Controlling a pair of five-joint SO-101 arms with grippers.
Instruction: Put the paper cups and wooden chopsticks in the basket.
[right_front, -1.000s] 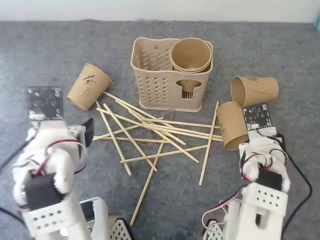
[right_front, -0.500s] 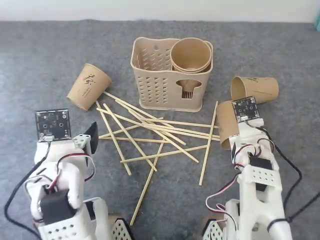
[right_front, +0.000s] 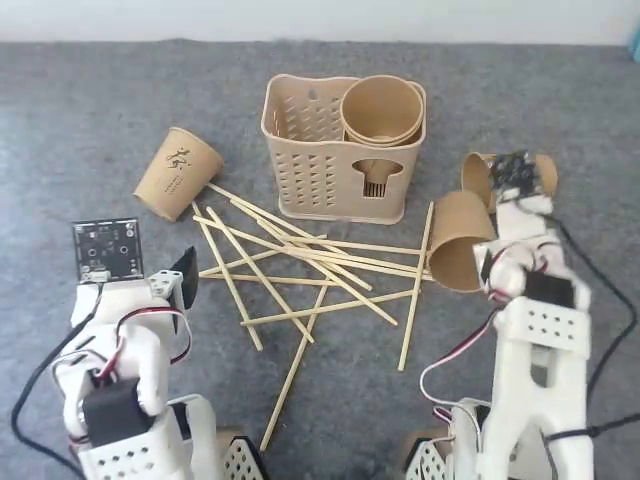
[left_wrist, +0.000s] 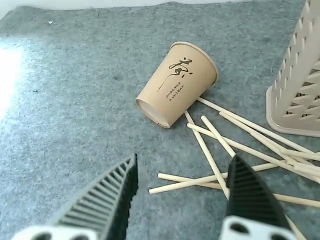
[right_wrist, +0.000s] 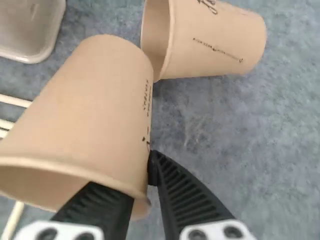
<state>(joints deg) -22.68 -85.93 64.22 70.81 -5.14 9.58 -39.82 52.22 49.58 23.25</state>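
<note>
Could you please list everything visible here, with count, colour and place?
mat: one, grey, under everything.
basket: one, beige, upright at the mat's far middle.
chopsticks: roughly a dozen, pale wood, scattered before the basket.
stacked cups: at least two, tan, nested inside the basket.
left cup: one, tan, on its side left of the basket.
held cup: one, tan, gripped at its rim, right of the chopsticks.
far cup: one, tan, on its side beyond the held cup.
left gripper: one, black, open, above the mat near the left cup.
right gripper: one, black, shut on the held cup.
</note>
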